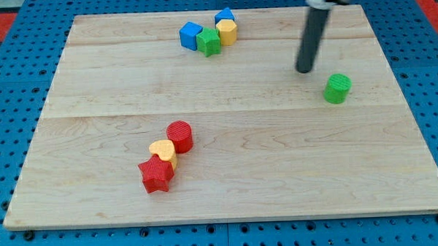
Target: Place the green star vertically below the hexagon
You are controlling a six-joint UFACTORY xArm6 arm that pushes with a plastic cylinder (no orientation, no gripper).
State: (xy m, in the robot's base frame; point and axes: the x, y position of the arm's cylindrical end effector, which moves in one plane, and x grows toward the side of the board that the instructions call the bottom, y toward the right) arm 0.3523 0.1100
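The green star (209, 42) lies near the view's top, touching a blue cube (190, 35) on its left and the yellow hexagon (227, 31) on its upper right. A blue block (225, 16) sits just above the hexagon. My tip (304, 69) rests on the board at the view's upper right, well to the right of the green star and just up-left of a green cylinder (337, 88), apart from it.
A red cylinder (180, 136), a yellow heart (163, 152) and a red star (155, 174) form a touching diagonal line at the lower left of centre. The wooden board (279, 179) is edged by a blue perforated surface.
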